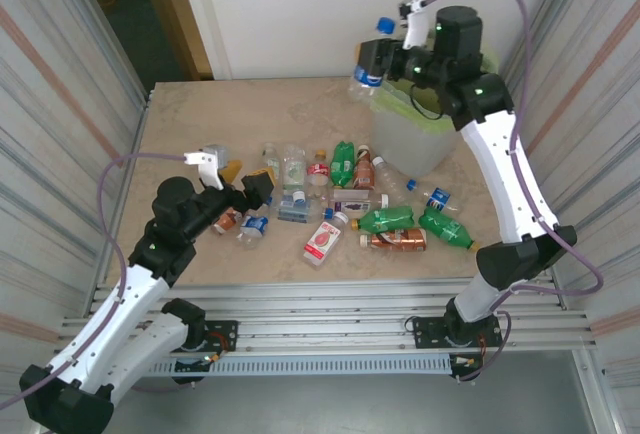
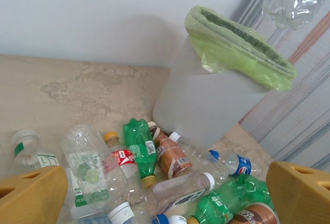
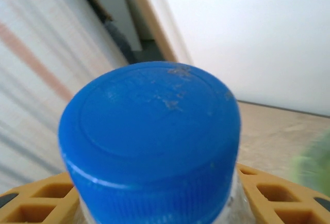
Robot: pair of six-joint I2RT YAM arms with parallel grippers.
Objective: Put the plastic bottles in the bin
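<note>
Beige marbled table [image 1: 200, 124] between corrugated walls carries the plastic bottles [image 1: 385, 219], scattered across its middle, near the bin [image 1: 410, 144] at the far right. Up high, the right gripper [image 1: 372, 59] clasps a clear blue-capped bottle [image 1: 362, 82] just below its cap, beside the bin's green-lined rim. At the heap's left edge the left gripper [image 1: 245, 182] is held well above the table, jaws spread wide and empty.

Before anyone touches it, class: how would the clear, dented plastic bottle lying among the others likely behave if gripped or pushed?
The clear dented plastic bottle looks empty, so probably light. Its crumpled walls suggest it would give under a squeeze. Lying on its side among neighbours, it might roll or shove the red-labelled bottle beside it.
</note>
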